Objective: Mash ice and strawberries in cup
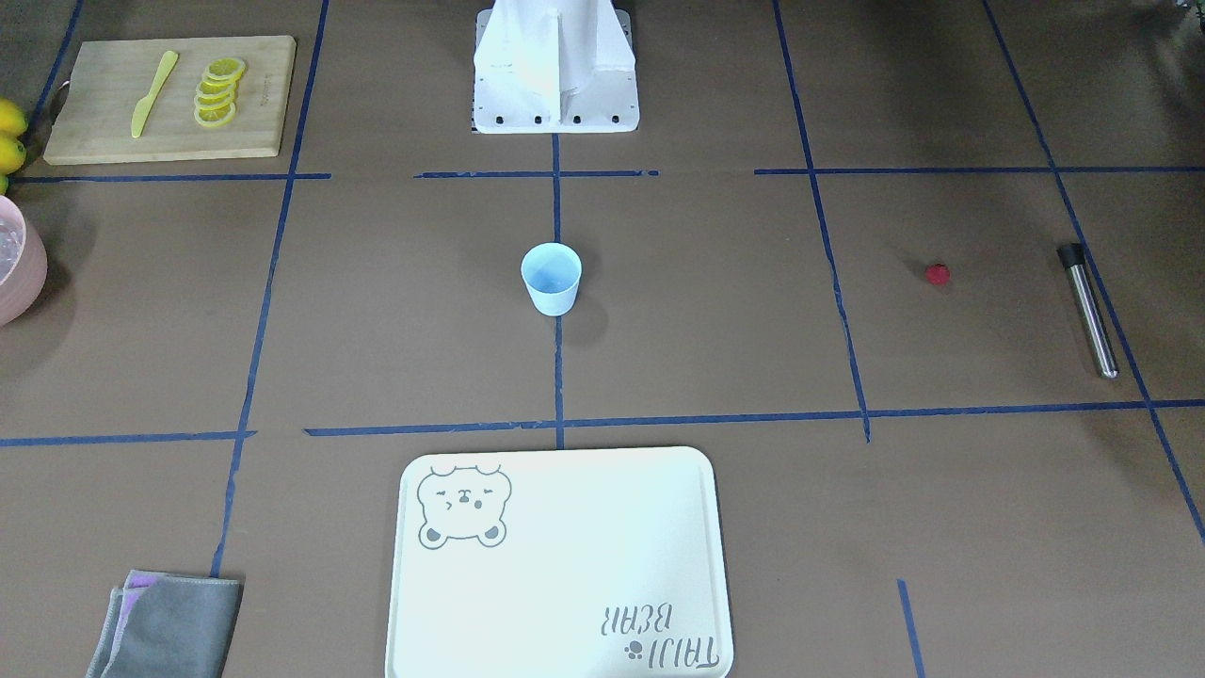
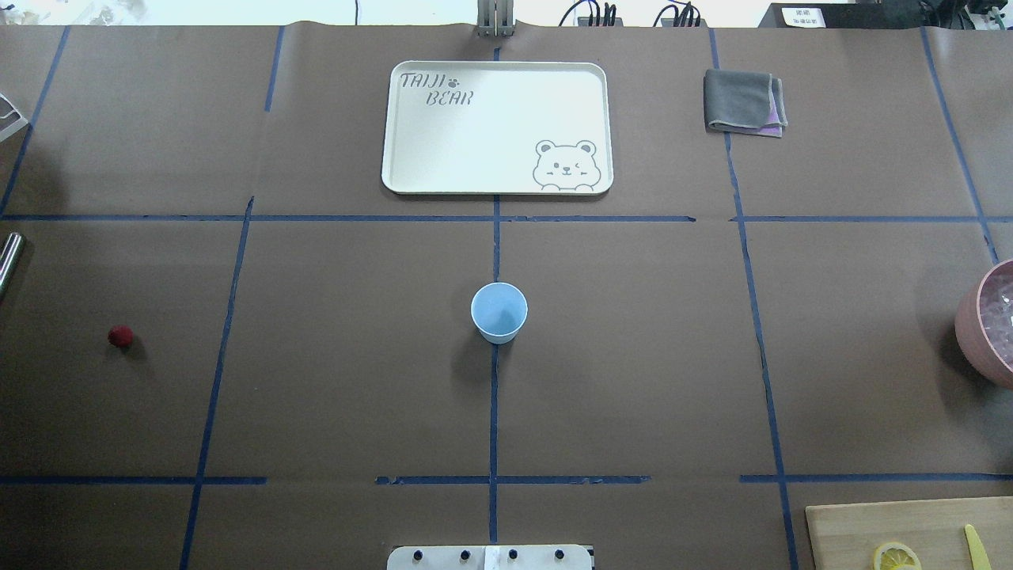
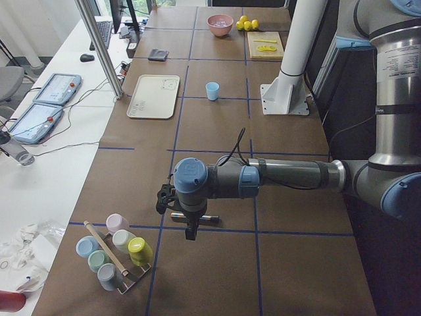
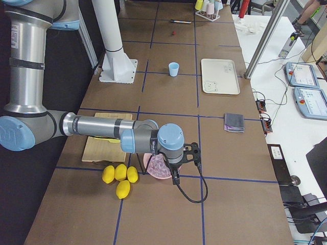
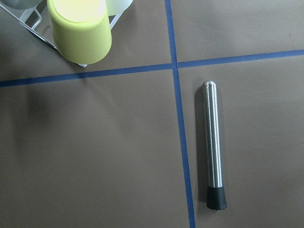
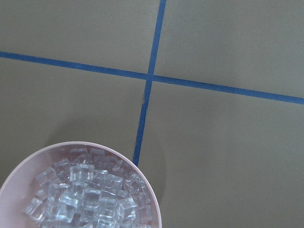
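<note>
Table (image 1: 377,330): ice (image 6: 85,194) beneath right gripper (image 4: 176,178).

- One pale blue cup (image 2: 498,313) before me.
- One strawberry (image 2: 120,336), at nine o'clock from that cup.
- One steel muddler (image 5: 212,142).
- One pink bowl (image 2: 972,336); its ice cubes (image 6: 85,199) are too many for me to count.
- Four whole lemons (image 4: 121,172).
- About five lemon slices (image 1: 216,94), one yellow knife (image 1: 154,94), one cutting board (image 1: 94,122).
- One tray (image 2: 411,158), one folded cloth (image 2: 740,99).
- Six pastel tumblers (image 3: 140,250).
</note>
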{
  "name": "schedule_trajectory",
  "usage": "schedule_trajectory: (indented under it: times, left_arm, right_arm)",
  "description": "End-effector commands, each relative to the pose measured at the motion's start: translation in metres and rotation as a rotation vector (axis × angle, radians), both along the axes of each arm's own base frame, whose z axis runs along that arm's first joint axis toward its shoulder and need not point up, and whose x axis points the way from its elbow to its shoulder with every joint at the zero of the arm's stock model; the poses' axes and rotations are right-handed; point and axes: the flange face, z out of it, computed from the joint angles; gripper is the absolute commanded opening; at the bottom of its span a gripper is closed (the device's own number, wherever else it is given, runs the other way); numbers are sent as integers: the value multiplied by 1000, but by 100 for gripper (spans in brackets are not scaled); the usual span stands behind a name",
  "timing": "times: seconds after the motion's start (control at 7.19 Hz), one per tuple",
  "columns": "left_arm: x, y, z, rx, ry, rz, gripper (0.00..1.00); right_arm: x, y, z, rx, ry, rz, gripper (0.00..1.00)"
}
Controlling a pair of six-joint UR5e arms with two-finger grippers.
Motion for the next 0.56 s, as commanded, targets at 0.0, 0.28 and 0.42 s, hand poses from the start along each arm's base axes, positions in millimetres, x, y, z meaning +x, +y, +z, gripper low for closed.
schedule_trajectory:
  times: [0.0, 0.28, 0.42]
  left_arm:
    - [0, 1, 2, -2, 4, 0, 100]
    - [0, 1, -3, 7, 6, -3, 100]
    - [0, 1, -3, 7, 9, -3, 100]
  right_arm:
    - [2, -28, -39, 53, -5, 27, 100]
    - [1, -24, -29, -51, -28, 107, 100]
    - [-10, -27, -31, -48, -36, 84, 99]
